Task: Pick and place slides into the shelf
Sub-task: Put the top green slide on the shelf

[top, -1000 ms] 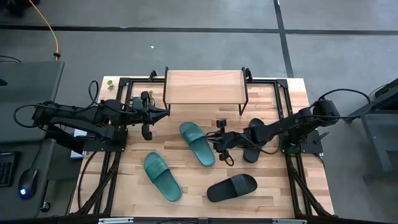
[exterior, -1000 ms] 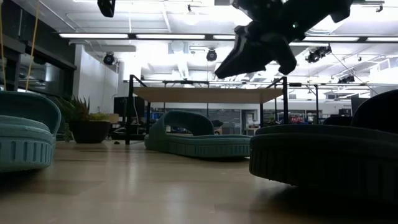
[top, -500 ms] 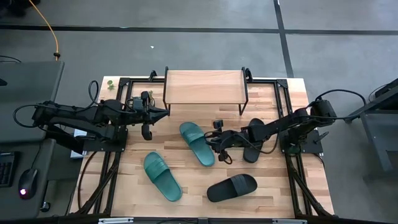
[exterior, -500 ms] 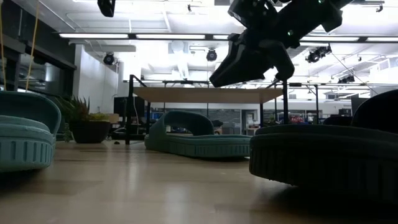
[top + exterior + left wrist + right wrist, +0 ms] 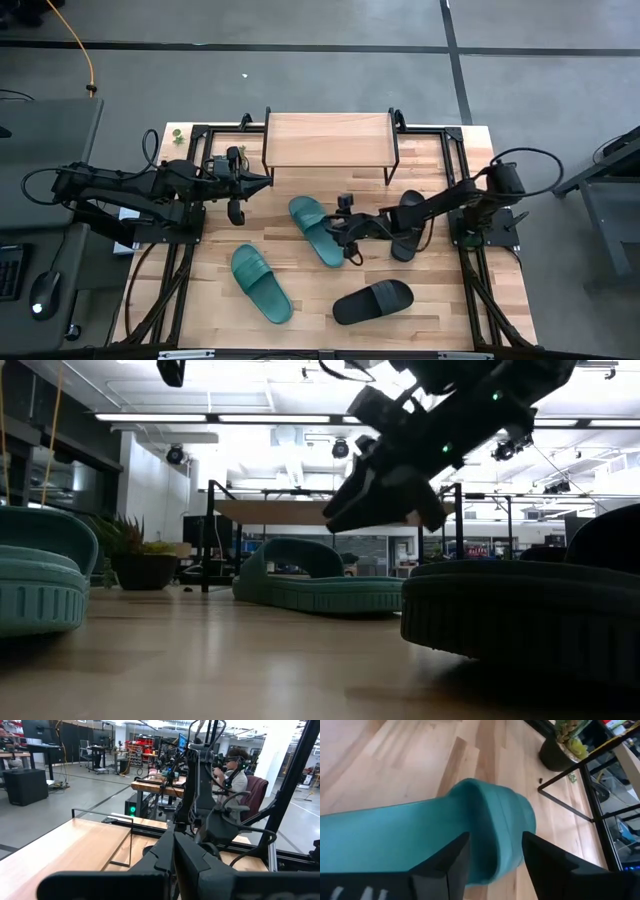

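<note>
Potted plant [image 5: 137, 557], seated person [image 5: 235, 775]

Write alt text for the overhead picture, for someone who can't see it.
The right claw hovers over a teal slide mid-table, below the bare wooden shelf. Another teal slide and two black slides lie around; the left claw waits beside the shelf.

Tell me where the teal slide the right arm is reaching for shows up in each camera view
High view: the teal slide lies mid-table, just below the shelf, with the right gripper at its near end.
Low view: it lies at centre, below the shelf top.
Left wrist view: not identifiable.
Right wrist view: it fills the middle, between the open fingers.
Shared landmark: the shelf.
</note>
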